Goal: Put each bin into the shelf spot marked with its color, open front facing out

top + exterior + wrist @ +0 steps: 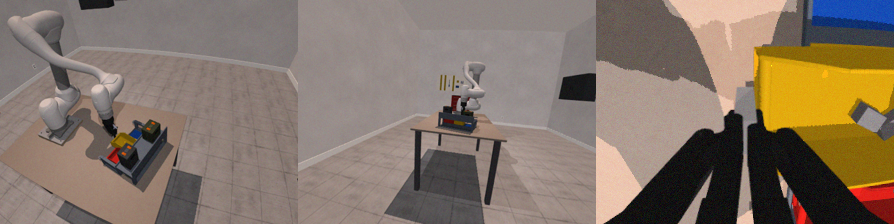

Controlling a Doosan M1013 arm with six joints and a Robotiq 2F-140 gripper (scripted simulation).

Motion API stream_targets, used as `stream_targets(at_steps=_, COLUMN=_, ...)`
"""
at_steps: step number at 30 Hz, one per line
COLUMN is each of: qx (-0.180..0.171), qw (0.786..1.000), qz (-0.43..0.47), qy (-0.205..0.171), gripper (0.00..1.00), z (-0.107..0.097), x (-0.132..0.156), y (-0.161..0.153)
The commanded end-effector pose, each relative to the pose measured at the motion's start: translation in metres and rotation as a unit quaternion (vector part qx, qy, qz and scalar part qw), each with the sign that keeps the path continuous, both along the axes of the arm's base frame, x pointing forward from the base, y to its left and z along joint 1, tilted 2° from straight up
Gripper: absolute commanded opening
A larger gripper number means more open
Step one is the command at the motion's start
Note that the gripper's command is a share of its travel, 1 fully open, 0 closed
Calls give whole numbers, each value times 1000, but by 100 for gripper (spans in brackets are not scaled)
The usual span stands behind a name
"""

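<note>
The black gripper (pixel 744 117) is pressed together and holds nothing — its tips sit just beside the yellow bin (pixel 822 90). The yellow bin sits tilted at the gray shelf (pixel 153 148) — between red and blue.

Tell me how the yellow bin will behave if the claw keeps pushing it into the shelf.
The yellow bin looks rigid, so it should slide rather than flex. It sits tilted at the shelf front, so it may rock. The loose part inside could shift. The claw is shut, holding nothing.

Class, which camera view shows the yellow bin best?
The wrist view: the yellow bin fills the frame beside the shut gripper, with a gray part visible inside. The top view shows it small at the shelf front; the exterior view shows only a distant yellow patch.
</note>
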State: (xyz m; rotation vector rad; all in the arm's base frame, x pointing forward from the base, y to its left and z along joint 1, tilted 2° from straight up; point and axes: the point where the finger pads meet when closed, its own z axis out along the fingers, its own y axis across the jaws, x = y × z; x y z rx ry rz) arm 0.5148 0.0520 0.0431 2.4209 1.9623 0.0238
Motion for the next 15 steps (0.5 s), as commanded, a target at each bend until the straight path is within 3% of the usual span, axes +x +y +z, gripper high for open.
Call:
stream_targets(at_steps=1, qx=0, qw=1000, qz=0, qy=0, gripper=10, z=0, x=1, y=0)
stream_targets(at_steps=15, qx=0, qw=1000, qz=0, qy=0, gripper=10, z=0, x=6, y=-1)
